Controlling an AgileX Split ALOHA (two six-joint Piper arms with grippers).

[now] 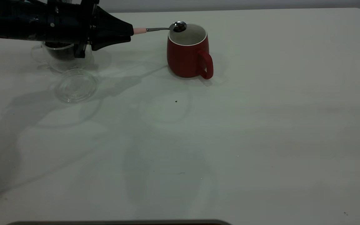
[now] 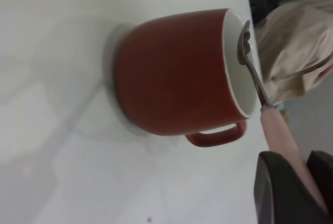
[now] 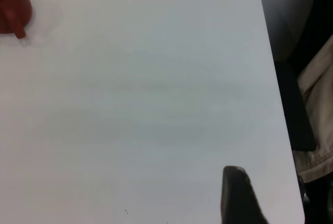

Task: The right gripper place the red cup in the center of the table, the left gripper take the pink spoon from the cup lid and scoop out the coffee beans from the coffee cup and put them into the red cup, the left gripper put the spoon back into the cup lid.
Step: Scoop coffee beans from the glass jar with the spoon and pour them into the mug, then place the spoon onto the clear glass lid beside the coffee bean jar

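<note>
White and plain, the table fills nearly the whole exterior view, marked only by a few tiny dark specks and soft shadows. Toward its far middle stands the red cup, upright, a rounded dark red mug with a white inside, a thin white rim and a red loop handle turned toward the camera's right. Over its far rim hovers the shiny bowl of the pink spoon, held roughly level, with only dark reflections in the bowl; its metal stem runs back to a pale pink handle. That handle is pinched between the black jaws of the left gripper, which reaches in from the left at about rim height. Behind and under that arm sits the coffee cup, clear glass with dark coffee beans inside, mostly hidden by the arm. Just in front of it the cup lid lies flat on the table. Only one dark fingertip of the right gripper shows, in its own wrist view, over bare table well away from the mug; its jaws are partly open. No writing or labels are readable.
</note>
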